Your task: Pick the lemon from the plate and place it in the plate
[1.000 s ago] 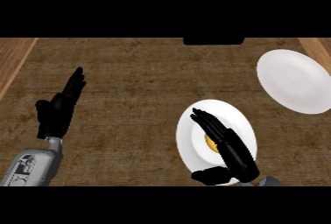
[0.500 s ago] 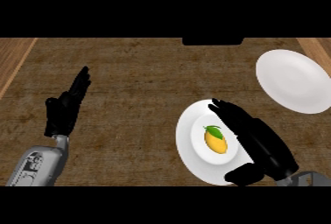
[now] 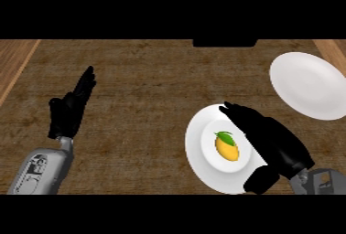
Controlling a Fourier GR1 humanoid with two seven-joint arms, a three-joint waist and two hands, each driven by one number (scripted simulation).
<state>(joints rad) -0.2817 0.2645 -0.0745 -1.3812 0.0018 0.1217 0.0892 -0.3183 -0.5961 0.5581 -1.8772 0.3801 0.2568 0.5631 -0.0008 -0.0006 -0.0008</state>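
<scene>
A yellow lemon [image 3: 228, 147] with a green leaf lies in the middle of the near white plate [image 3: 201, 153]. A second white plate [image 3: 312, 85], with nothing on it, sits at the far right. My right hand [image 3: 273, 142] is open, fingers straight, lying over the right side of the near plate just right of the lemon; its thumb reaches the plate's lower rim. My left hand [image 3: 71, 109] stays open at the left, fingers up, away from both plates.
The counter top [image 3: 148, 91] is dark brown and woven-looking, with lighter wooden edges at the far left [image 3: 13, 59] and top right. A dark object [image 3: 224, 43] shows at the counter's far edge.
My right hand has slid rightward off the lemon, which now shows fully on the near plate. The left hand has barely moved.
</scene>
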